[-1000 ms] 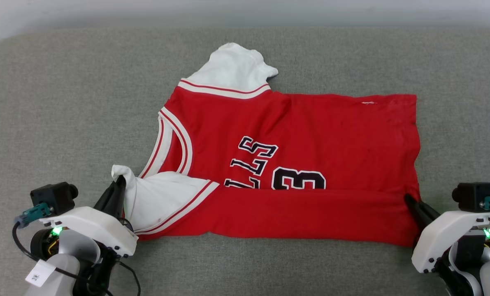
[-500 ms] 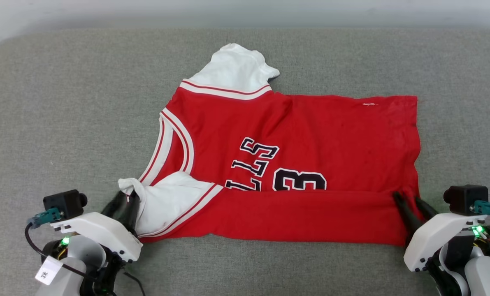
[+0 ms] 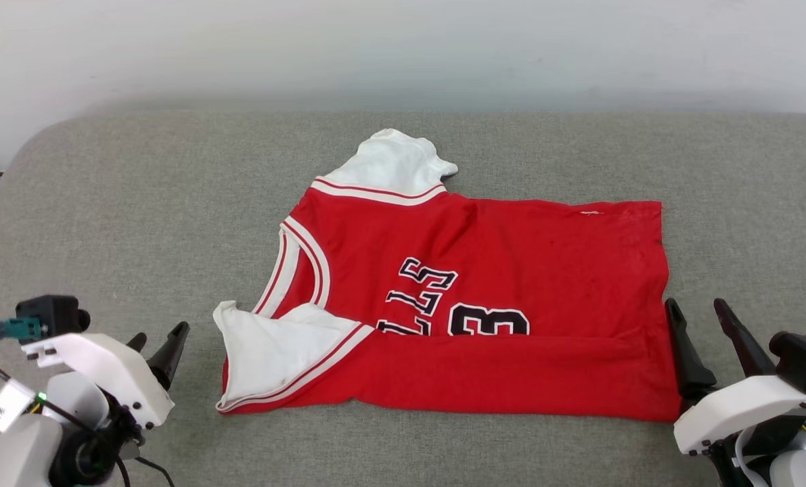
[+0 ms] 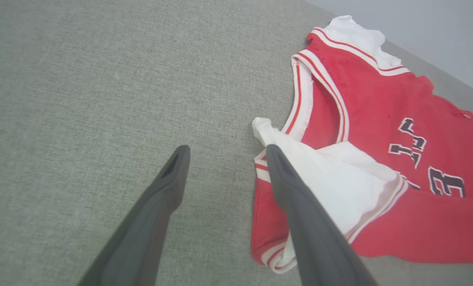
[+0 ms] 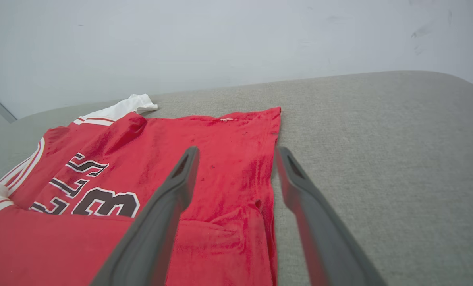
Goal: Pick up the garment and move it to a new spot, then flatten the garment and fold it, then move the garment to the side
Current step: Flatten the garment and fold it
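The garment [image 3: 497,264] is a red jersey with white sleeves, lying spread on the grey cushion. Its near long edge is folded up over the lower part of the black letters and number. One white sleeve [image 3: 274,352] lies on the near left corner; the other points away at the far side. My left gripper [image 3: 159,333] stands open just left of that near sleeve, apart from it. In the left wrist view the gripper [image 4: 227,149] holds nothing, with the garment [image 4: 379,111] to its right. My right gripper [image 3: 695,304] is open beside the right hem. In the right wrist view the gripper [image 5: 238,151] straddles the garment's [image 5: 204,159] hem edge.
The grey fabric cushion [image 3: 105,203] stretches wide to both sides of the jersey, with a rounded corner at the far left. A pale wall [image 3: 403,47] runs along its far edge.
Both grippers were shut on the folded near edge, left on the sleeve and right on the hem corner; they have opened, let go and drawn back. The head camera has tilted up.
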Robot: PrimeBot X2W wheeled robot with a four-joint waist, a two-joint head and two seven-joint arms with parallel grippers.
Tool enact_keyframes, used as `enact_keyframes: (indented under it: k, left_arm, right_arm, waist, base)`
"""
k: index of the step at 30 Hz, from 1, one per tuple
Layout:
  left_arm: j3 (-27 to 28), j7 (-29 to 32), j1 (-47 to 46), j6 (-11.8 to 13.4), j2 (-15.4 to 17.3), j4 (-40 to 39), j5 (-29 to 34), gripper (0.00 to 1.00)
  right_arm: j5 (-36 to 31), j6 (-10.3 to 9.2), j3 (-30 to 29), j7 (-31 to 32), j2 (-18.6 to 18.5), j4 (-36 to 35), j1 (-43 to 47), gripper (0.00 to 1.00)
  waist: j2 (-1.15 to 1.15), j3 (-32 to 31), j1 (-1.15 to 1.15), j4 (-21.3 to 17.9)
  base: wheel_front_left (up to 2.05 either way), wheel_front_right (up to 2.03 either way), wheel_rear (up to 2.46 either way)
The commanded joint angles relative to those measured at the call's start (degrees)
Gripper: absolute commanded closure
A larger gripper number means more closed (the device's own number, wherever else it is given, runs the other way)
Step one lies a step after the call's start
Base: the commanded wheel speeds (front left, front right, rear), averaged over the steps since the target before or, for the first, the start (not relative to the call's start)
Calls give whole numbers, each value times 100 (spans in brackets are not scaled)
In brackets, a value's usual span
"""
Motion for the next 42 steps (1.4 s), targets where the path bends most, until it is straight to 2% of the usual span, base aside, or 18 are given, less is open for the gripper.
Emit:
enact_keyframes:
  k: [1,7,12,16,26,27,28,29,32,35,42]
  left_arm:
    - [7,262,11,20,61,-156,-126,0]
    - [-54,1700,-12,310,523,-850,-585,0]
    - [-217,2376,67,524,682,-1083,-725,0]
    - [-338,2578,110,613,600,-1035,-787,0]
    - [-697,2726,65,578,345,-503,-694,0]
    - [-736,2716,67,563,306,-453,-687,40]
    - [-764,2693,84,531,242,-425,-714,73]
    - [-770,2657,87,487,178,-422,-750,100]
    - [-738,2525,75,449,120,-482,-735,100]
    - [-647,2339,81,434,226,-630,-651,100]
    - [-522,2086,160,518,416,-1187,-492,100]
  right_arm:
    - [-35,-5,-42,43,56,-85,86,0]
    - [-170,-5,-148,233,215,-380,224,0]
    - [-203,-5,-141,322,300,-528,239,0]
    - [-208,-5,-145,338,344,-602,189,0]
    - [-149,-5,-173,370,400,-623,68,0]
    - [-131,-5,-178,393,402,-615,52,0]
    - [-101,-5,-183,436,405,-605,46,0]
    - [-67,-5,-194,495,407,-599,38,0]
    - [83,-5,-257,712,296,-623,31,0]
    - [258,-5,-297,1106,130,-656,34,0]
    - [773,-5,-238,2828,-459,-766,59,0]
  waist:
    - [0,-18,0,-1]
    - [0,10,0,-113]
    - [0,122,0,-301]
    - [0,271,0,-443]
    - [0,578,0,-567]
    - [0,596,0,-571]
    - [0,606,0,-574]
    - [0,613,0,-574]
    - [0,604,0,-556]
    - [0,549,0,-519]
    - [0,405,0,-406]
  base:
    - [0,0,0]
    - [0,0,0]
    - [0,0,0]
    - [0,0,0]
    - [0,0,0]
    - [0,0,0]
    - [0,0,0]
    - [0,0,0]
    - [0,0,0]
    - [0,0,0]
    - [0,0,0]
